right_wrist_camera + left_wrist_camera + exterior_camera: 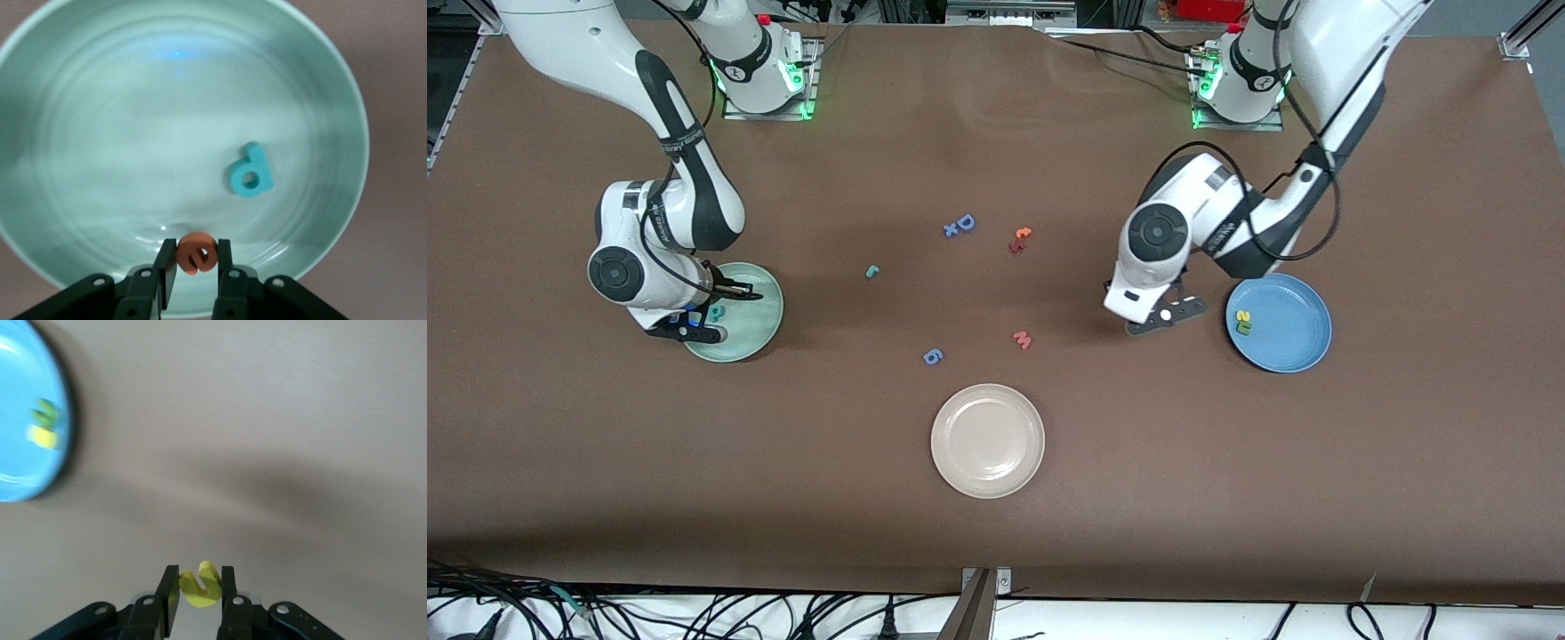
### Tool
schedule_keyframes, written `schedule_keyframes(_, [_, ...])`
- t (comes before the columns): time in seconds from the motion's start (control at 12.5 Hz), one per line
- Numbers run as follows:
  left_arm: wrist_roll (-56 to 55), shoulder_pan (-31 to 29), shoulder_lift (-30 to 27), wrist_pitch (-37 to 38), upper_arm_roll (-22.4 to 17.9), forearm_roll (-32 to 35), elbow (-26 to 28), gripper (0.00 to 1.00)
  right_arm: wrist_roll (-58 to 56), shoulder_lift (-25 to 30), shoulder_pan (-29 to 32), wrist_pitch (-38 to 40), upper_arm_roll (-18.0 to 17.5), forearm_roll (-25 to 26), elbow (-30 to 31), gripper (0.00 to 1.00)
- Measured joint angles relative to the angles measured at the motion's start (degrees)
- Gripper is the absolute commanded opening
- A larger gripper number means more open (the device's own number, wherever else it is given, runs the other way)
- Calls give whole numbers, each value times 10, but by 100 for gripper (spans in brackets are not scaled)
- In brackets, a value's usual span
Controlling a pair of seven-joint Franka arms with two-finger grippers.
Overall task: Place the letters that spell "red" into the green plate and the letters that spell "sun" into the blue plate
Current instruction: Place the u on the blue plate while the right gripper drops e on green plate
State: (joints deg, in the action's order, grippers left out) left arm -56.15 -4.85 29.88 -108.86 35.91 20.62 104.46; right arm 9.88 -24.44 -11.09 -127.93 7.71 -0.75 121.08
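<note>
- Toward the right arm's end of the table, the right gripper (193, 263) hangs over the green plate (769, 324), its fingers pinched on the orange "e" (194, 252).
- A teal "d" (250, 179) already lies in that plate.
- To do this step well, I judge the "e" should be let go low over the plate's middle, clear of the rim and the "d", so the light foam does not bounce out.
- Mid-table, the teal "r" (872, 271) lies loose, not yet collected.
- Near it lie pieces outside both words: a blue "D" (965, 222) with a small blue "x" touching it, a blue "6" (932, 356), a red and orange pair (1019, 240) and a pink "w" (1023, 339).
- A cream plate (987, 440) sits nearest the front camera.
- The left gripper (200, 590) is over bare table just beside the blue plate (1294, 342), closed on a yellow "u" (199, 586).
- It should carry over the rim before it releases, I think.
- In the blue plate lie a yellow "s" (1243, 317) and a green letter (1243, 330), touching.
- No brand or label is readable; the foam letters are the only legible writing.
</note>
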Motion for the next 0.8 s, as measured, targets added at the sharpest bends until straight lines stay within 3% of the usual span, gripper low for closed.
schedule_keyframes(0.08, [69, -25, -1, 40, 0, -4, -17, 17, -3, -3, 3, -2, 0, 0, 0, 33])
schedule_keyframes(0.24, [208, -92, -2, 67, -2, -6, -29, 17, -7, -5, 6, -4, 0, 0, 0, 73])
schedule_keyframes(0.32, [261, -122, -2, 69, -3, -6, -29, 17, -7, -5, 6, -4, 0, 0, 0, 79])
schedule_keyframes(0.8, [500, -251, 22, 58, -8, -6, -22, 17, 33, 6, 5, -6, -21, -1, -6, 79])
